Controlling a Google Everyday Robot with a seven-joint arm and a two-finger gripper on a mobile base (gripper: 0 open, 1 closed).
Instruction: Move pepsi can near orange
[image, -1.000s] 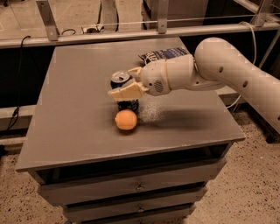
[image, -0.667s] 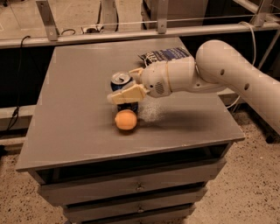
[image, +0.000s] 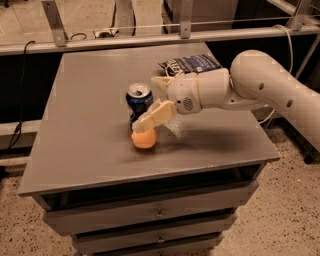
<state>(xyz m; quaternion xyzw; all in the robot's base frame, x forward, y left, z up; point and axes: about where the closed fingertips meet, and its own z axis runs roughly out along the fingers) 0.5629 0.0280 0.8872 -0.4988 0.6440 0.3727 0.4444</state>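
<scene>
Two cream-coloured fingers (image: 156, 115) of the white robot arm's (image: 270, 85) gripper (image: 149, 102) stand apart, one on the far side and one on the near side of the dark blue cylindrical pepsi can (image: 138, 101). I cannot tell whether either finger touches it. The can stands upright with its silver top showing, near the middle of the grey flat-topped drawer cabinet (image: 85, 80). Just beside it on the near side lies the small round orange (image: 144, 139), partly under the near finger. One crinkled blue chip bag (image: 191, 63) lies flat farther back, to the right.
</scene>
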